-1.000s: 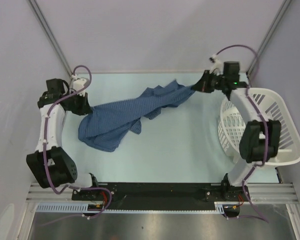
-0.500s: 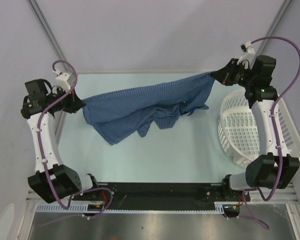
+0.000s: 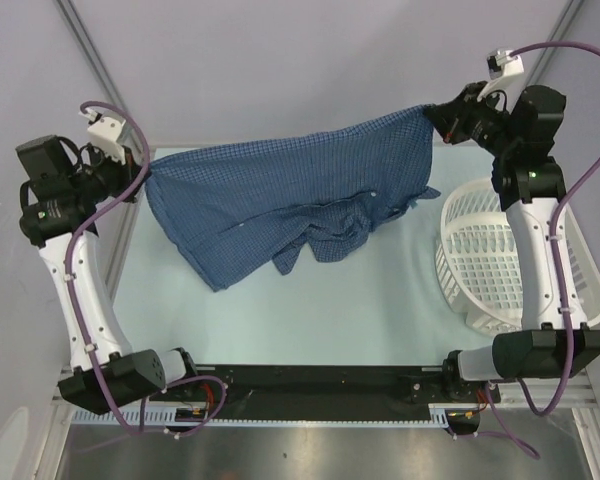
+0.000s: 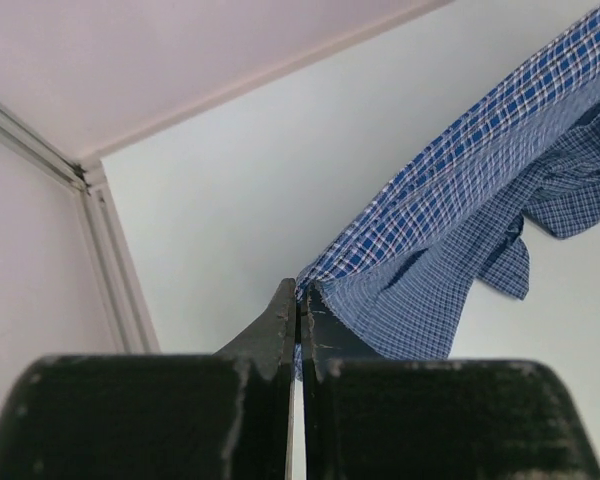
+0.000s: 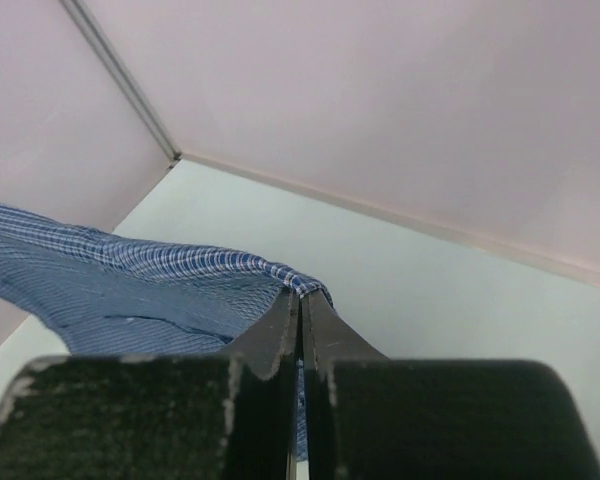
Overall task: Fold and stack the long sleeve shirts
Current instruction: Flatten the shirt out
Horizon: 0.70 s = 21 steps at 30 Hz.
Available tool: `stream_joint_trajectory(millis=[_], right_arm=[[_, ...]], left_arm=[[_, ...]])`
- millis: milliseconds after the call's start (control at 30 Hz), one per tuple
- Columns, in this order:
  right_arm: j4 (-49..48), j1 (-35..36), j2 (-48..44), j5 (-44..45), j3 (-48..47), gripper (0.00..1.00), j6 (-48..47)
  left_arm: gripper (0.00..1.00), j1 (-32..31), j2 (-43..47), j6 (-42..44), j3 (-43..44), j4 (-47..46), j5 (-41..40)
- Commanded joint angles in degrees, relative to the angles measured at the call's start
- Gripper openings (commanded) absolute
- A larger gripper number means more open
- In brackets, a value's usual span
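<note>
As it hangs stretched, shirt (image 3: 280, 190) spans left-right, folds drooping

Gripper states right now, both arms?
The left gripper is shut on the blue shirt.
The right gripper is shut on the blue shirt too.

The left hand (image 3: 143, 172) and right hand (image 3: 432, 112) have risen and spread apart — the bunched shirt (image 3: 300, 185) now hangs stretched.

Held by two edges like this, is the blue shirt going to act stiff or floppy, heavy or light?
Probably floppy: the shirt sags between the left claw and right claw, with its middle bunched in folds. Likely light, since two thin edge pinches carry it. The loose parts hanging low may swing or drag on the table.
</note>
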State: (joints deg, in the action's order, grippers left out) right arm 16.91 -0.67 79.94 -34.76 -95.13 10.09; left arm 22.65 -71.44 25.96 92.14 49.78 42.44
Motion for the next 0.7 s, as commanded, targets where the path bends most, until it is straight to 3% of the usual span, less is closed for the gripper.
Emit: stream_joint_trajectory(millis=[0, 133, 300, 667], right_arm=[[-3.5, 0.5, -7.8, 7.7, -3.0, 0.00, -4.2], [-6.4, 2.2, -12.3, 13.4, -2.5, 0.00, -4.5], [-9.9, 2.2, -14.8, 19.6, -8.3, 0.00, -4.5], [-13.4, 2.2, -15.7, 25.2, -21.1, 0.00, -5.8]], left_arm=[[0.00, -0.1, 7.4, 1.3, 0.3, -4.0, 0.1], [0.00, -0.1, 16.4, -4.1, -5.8, -17.7, -4.9], [0.00, -0.1, 20.7, -13.6, -3.0, -28.7, -11.2], [0.00, -0.1, 22.3, -23.0, 9.7, -35.3, -23.8]])
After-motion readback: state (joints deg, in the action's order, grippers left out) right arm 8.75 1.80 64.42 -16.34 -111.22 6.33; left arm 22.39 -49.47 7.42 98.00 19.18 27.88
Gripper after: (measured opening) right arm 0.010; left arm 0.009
